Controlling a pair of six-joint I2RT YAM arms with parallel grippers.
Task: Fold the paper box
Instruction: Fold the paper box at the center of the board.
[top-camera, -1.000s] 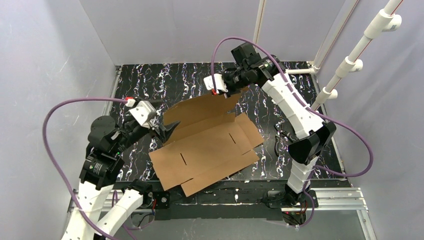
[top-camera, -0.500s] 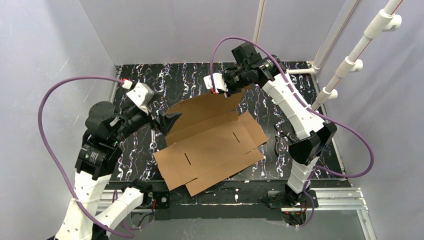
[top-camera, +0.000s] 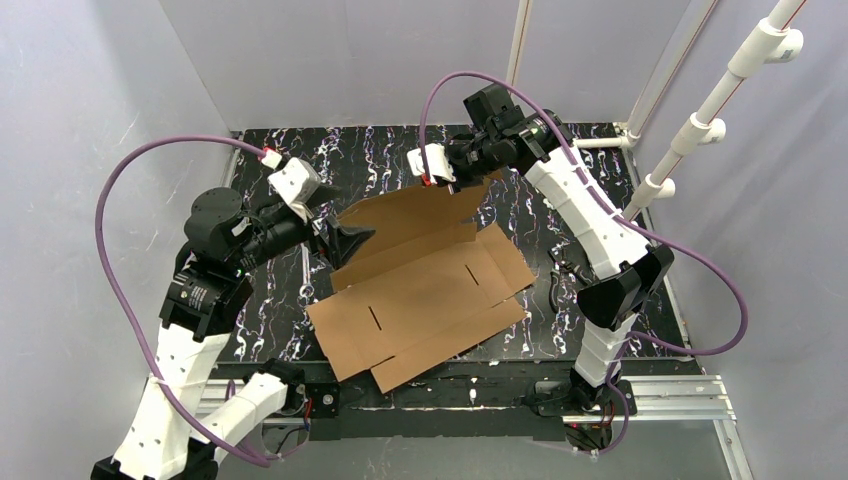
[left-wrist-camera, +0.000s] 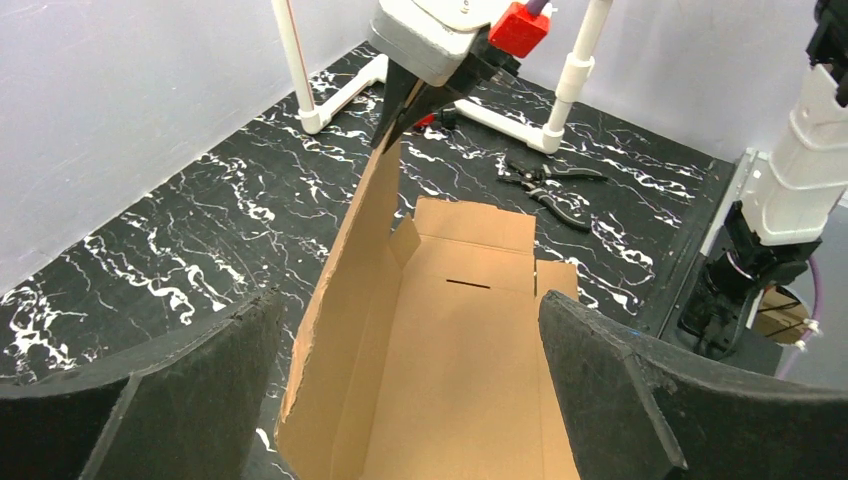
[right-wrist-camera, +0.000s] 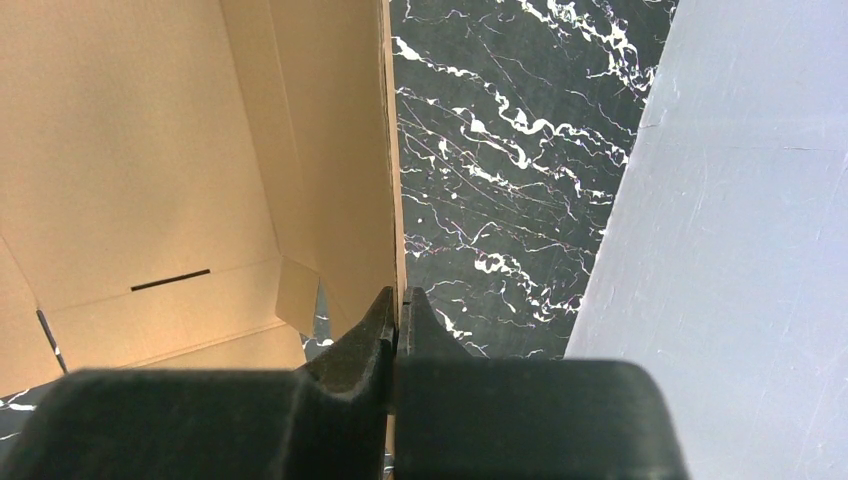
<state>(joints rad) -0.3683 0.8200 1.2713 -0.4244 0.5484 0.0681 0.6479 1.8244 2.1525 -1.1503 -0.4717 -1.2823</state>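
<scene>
- left gripper (top-camera: 347, 240) has let go, jaws wide, lifting off the left end of the paper box (top-camera: 425, 295).
- right gripper (top-camera: 455, 182) stays clenched on the raised far flap (top-camera: 405, 215); left end still needs folding.

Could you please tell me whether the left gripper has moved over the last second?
Yes. The left gripper has shifted away from the metal rail at the near edge, toward the back wall.

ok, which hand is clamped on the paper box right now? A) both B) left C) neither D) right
D: the right hand is shut on the edge of the paper box's raised flap, while the left hand is wide open.
</scene>
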